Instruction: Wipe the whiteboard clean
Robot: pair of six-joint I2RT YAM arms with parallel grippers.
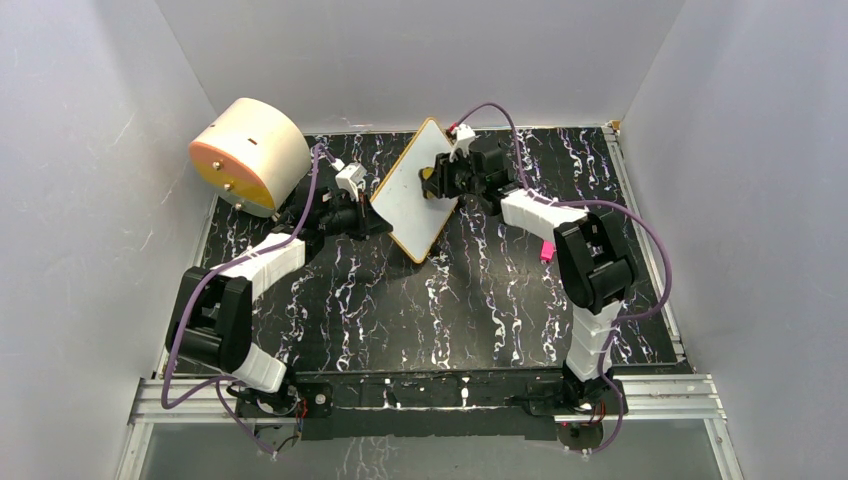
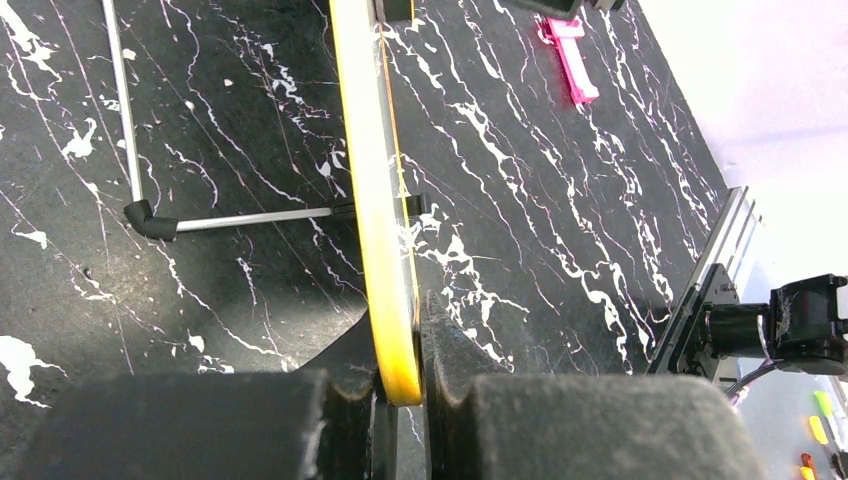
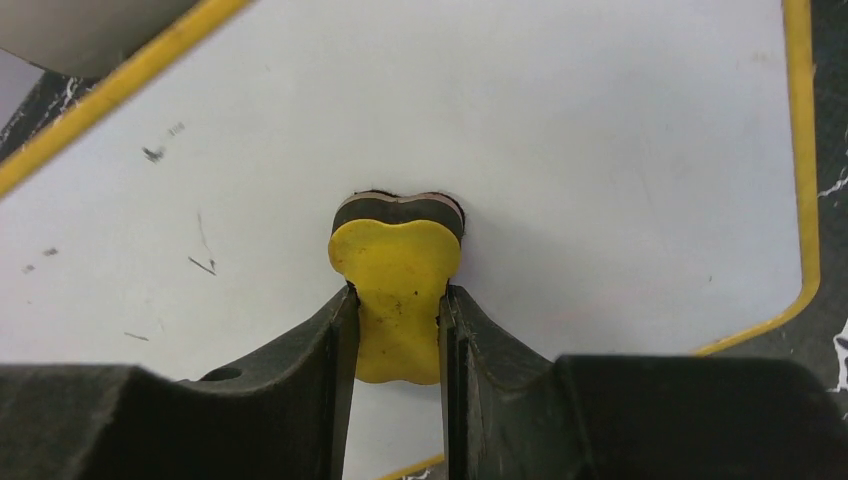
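Observation:
The whiteboard [image 1: 415, 190], white with a thin yellow-orange frame, stands tilted on one corner above the black marbled table. My left gripper [image 1: 368, 218] is shut on its left edge; in the left wrist view the frame edge [image 2: 385, 250] runs up between my fingers. My right gripper [image 1: 440, 183] is shut on a small yellow eraser [image 3: 398, 290] and presses its dark felt face against the board's white face [image 3: 560, 150]. A few faint dark marks [image 3: 155, 153] remain at the left of the board.
A cream cylinder [image 1: 250, 155] with an orange face lies at the back left. A pink marker [image 1: 546, 250] lies on the table right of the board, also in the left wrist view [image 2: 570, 55]. The board's wire stand [image 2: 150, 220] hangs behind it. Grey walls enclose the table.

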